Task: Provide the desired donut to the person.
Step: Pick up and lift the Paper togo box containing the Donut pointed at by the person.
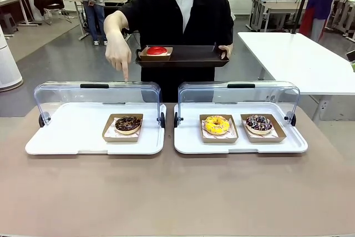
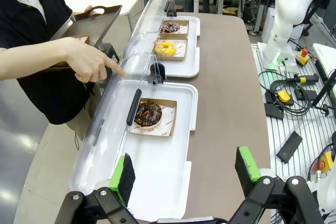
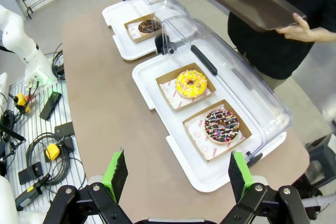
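Observation:
The person (image 1: pixel 177 20) in a black top stands across the table, holding a dark tray (image 1: pixel 194 56) with a red donut (image 1: pixel 157 51) in a paper box. Their other hand (image 1: pixel 118 54) points a finger down over the left case, above the chocolate donut (image 1: pixel 128 124). That donut (image 2: pixel 148 113) lies in a paper box on the left white tray (image 1: pixel 66 131). A yellow donut (image 1: pixel 217 124) and a sprinkled chocolate donut (image 1: pixel 259 123) lie on the right white tray (image 1: pixel 188 137). My left gripper (image 2: pixel 185 177) is open, held high to the left of the left tray. My right gripper (image 3: pixel 178 174) is open, above the table's edge.
Both clear lids (image 1: pixel 97 95) (image 1: pixel 238 95) stand swung open toward the person. Cables and control boxes (image 2: pixel 286 98) lie on the bench beside the table. A white table (image 1: pixel 299 59) stands at the back right.

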You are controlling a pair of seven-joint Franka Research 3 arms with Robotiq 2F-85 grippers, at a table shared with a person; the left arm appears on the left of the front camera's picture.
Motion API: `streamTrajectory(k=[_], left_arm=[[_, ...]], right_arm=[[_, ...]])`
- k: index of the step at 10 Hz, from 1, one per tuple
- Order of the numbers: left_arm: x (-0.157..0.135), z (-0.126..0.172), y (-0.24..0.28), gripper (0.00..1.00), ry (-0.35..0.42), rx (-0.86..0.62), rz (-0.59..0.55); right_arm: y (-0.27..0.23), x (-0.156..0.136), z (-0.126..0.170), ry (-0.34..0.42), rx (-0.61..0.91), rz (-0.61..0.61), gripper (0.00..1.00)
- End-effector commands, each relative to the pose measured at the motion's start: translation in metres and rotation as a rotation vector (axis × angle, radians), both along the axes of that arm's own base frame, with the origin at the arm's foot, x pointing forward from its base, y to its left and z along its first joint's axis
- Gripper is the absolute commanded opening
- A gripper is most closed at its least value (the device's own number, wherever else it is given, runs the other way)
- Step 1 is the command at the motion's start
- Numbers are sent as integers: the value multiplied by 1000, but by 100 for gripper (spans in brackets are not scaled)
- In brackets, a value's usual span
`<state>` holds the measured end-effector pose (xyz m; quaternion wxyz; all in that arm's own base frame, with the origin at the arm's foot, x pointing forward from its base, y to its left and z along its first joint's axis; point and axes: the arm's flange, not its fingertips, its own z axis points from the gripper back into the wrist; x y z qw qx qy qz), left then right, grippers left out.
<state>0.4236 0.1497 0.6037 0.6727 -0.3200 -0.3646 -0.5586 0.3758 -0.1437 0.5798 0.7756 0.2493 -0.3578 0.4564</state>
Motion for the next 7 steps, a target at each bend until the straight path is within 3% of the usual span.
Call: streamTrajectory(k=[1,4,7], left_arm=[[1,1,0,100,-9,-1,5],[9,5,-10,100,20,37,16],[31,39,-76,100,87,222,-48]], right_arm=[[0,2,1,-22,28,14,100],[0,2,1,-22,28,14,100],[0,2,1,-22,28,14,100]])
